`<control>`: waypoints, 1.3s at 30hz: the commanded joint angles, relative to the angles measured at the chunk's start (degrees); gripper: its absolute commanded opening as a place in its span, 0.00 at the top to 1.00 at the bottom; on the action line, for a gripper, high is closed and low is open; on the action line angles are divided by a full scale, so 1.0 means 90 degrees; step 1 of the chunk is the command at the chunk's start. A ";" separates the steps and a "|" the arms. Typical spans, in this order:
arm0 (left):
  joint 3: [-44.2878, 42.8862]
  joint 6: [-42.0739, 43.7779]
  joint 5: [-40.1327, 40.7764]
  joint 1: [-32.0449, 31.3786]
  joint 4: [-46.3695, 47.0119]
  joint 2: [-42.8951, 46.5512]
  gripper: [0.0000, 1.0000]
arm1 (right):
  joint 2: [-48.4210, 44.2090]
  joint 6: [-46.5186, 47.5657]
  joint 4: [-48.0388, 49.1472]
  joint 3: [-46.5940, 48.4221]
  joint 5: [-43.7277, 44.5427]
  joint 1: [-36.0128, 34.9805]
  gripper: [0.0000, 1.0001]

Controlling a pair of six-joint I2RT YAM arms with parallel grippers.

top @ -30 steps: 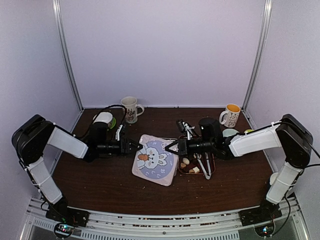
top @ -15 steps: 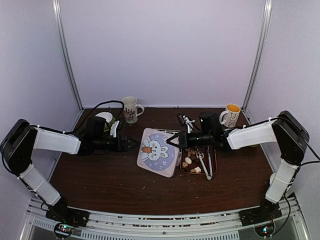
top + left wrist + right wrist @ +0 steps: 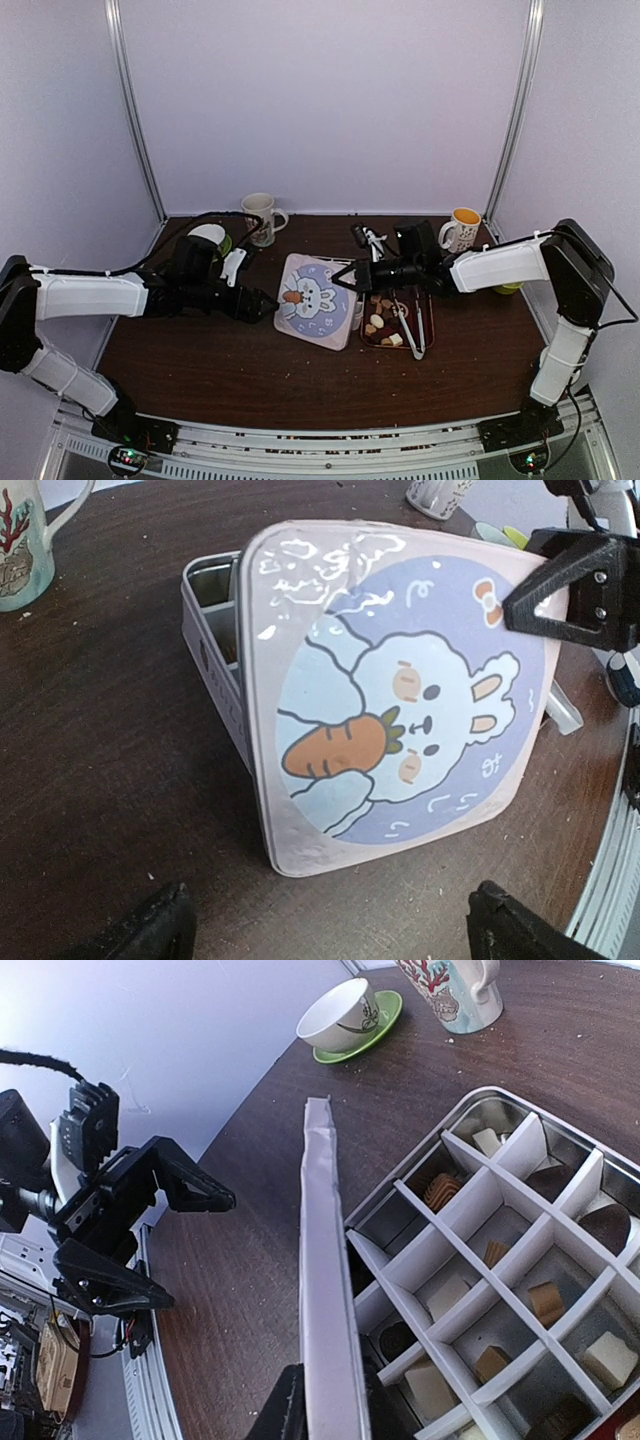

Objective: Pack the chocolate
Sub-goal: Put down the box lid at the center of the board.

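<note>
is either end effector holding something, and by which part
The right end effector grips the bunny lid by its edge; the left end effector holds nothing.

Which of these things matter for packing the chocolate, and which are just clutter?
Job: chocolate pieces, divided tin, bunny lid held by right gripper, probably tongs.
Clutter: coral-print mug, yellow-inside mug, white cup on green saucer.

Chocolate [image 3: 546,1300]: small cubes and rounds in tan, white and dark brown. Pieces lie singly in several cells of the open tin [image 3: 405,1163], with more loose in the red tray [image 3: 427,318].
</note>
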State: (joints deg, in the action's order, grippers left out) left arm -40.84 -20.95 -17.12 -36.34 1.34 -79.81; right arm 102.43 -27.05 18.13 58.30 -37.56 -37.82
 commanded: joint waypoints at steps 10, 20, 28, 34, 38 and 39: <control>0.0250 0.0899 0.1072 -0.0592 -0.0038 -0.0488 0.02 | 0.0398 0.0581 -0.0927 0.0512 0.0509 0.0397 0.83; 0.0376 0.0737 0.1258 -0.0582 0.0261 -0.0039 0.02 | -0.0122 0.0260 -0.0816 0.0608 -0.0406 0.0429 0.92; 0.0272 0.0741 0.1343 -0.0587 0.0060 0.0273 0.02 | -0.0515 -0.0132 -0.0936 0.1041 -0.1163 0.0662 0.92; 0.0230 0.0743 0.1345 -0.0582 -0.0024 0.0397 0.02 | -0.0478 -0.0625 -0.0868 0.1163 -0.1485 0.1052 0.92; 0.0260 0.0719 0.1339 -0.0582 0.0126 0.0418 0.02 | -0.0055 -0.0904 -0.0717 0.1268 -0.1933 0.1404 0.90; 0.0255 0.0711 0.1338 -0.0582 0.0179 0.0382 0.02 | 0.0080 -0.0966 -0.0682 0.1302 -0.2007 0.1485 0.89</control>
State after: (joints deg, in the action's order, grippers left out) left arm -37.80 -14.09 -5.54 -41.78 0.21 -77.03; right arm 99.98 -32.27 9.69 67.55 -51.31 -27.09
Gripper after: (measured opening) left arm 0.976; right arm 0.112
